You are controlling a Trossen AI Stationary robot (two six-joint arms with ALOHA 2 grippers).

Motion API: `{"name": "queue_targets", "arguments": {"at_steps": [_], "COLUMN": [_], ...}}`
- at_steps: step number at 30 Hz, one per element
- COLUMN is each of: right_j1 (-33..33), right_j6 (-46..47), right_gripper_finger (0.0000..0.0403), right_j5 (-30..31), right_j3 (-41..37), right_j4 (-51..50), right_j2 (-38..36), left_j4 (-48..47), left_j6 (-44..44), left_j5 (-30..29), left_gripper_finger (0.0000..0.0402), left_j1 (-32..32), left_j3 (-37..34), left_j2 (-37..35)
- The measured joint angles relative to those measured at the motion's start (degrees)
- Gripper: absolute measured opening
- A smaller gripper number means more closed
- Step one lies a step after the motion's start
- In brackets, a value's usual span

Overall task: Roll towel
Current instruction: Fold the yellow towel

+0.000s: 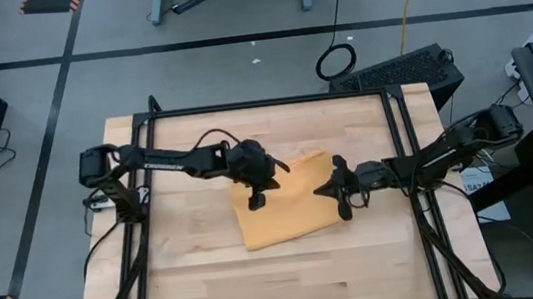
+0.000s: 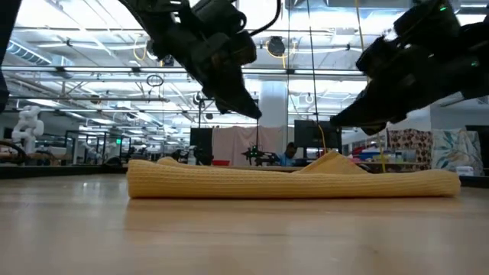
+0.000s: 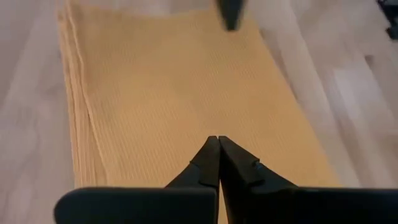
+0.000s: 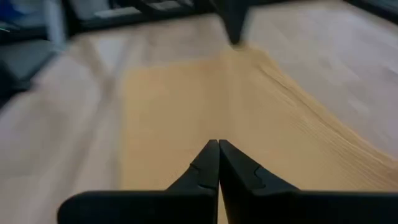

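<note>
The mustard-yellow towel lies flat on the wooden table near its middle, folded in several layers. Its stacked edges show in the left wrist view, and the low view shows a small hump on its top. My left gripper is shut and empty, hovering above the towel's left part. My right gripper is shut and empty, hovering above the towel's right part. Each wrist view shows shut fingertips over the cloth.
A black metal frame runs along the table's far, left and right edges. Bare wood lies between the towel and the near edge. Each gripper's tip shows at the far end of the other's wrist view.
</note>
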Motion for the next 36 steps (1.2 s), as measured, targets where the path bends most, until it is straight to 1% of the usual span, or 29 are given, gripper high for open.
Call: {"name": "queue_targets", "arguments": {"at_steps": [2, 6, 10, 12, 15, 18, 20, 21, 23, 26, 28, 31, 32, 33, 36], "right_j1": [1.95, 5.47, 7.98, 8.74, 9.7, 11.17, 12.83, 13.61, 15.07, 16.88, 18.2, 19.87, 20.19, 20.27, 20.6], "right_j6": [0.14, 0.3, 2.19, 3.62, 7.75, 10.05, 11.13, 11.35, 11.42, 12.29, 14.99, 19.09, 19.36, 19.42, 18.94], "right_gripper_finger": [0.0, 0.0, 0.0, 0.0, 0.0, 0.0, 0.0, 0.0, 0.0, 0.0, 0.0, 0.0, 0.0, 0.0, 0.0], "right_j5": [0.44, 1.81, 1.8, 2.02, 2.13, 2.89, 6.77, 8.85, 11.1, 14.45, 19.45, 29.08, 32.01, 33.72, 36.76], "right_j3": [0.09, 0.47, 1.2, 1.77, 4.34, 7.67, 10.24, 12.1, 16.13, 21.96, 24.7, 28.69, 29.82, 31.1, 32.31], "right_j4": [4.99, 12.01, 19.51, 23.18, 26.35, 25.98, 25.79, 25.53, 24.95, 19.95, 13.2, 6.39, 5.04, 4.79, 4.01], "right_j2": [2.76, 9.64, 16.89, 19.2, 22.01, 24.14, 25.81, 26.95, 29.26, 31.93, 32.77, 34.88, 35.91, 37.09, 39.82], "left_j4": [-0.59, -1.14, 0.51, 2.86, 3.88, 2.15, 0.69, 2.16, 6.42, 10.72, 13.26, 16.12, 16.49, 16.46, 16.91], "left_j6": [1.61, 1.15, -5.35, -5.91, -4.58, -0.64, 2.31, 3.56, 5.95, 7.51, 8.02, 9.99, 10.57, 10.88, 10.97], "left_j5": [-1.58, -7.7, -9.14, -9.76, -12.72, -13.46, -13.36, -12.93, -12.17, -11.92, -9.26, -1.62, -0.4, 0.02, 0.43], "left_gripper_finger": [0.0006, 0.0006, 0.0006, 0.0006, 0.0006, 0.0006, 0.0006, 0.0006, 0.0006, 0.0006, 0.0006, 0.0006, 0.0006, 0.0006, 0.0006], "left_j1": [-0.11, -1.01, -3.42, -5.4, -7.77, -8.69, -8.8, -8.77, -8.08, -5.6, -3.86, -2.14, -1.81, -1.44, -0.75], "left_j3": [-0.03, -0.09, -0.12, -0.13, -0.09, -0.02, -0.61, -1.61, -4.13, -7.78, -10.08, -12.49, -13.12, -13.66, -14.21], "left_j2": [1.18, 4.58, 6.56, 6.8, 6.65, 6.51, 6.4, 6.39, 6.39, 6.39, 6.39, 6.35, 6.35, 6.35, 6.31]}}
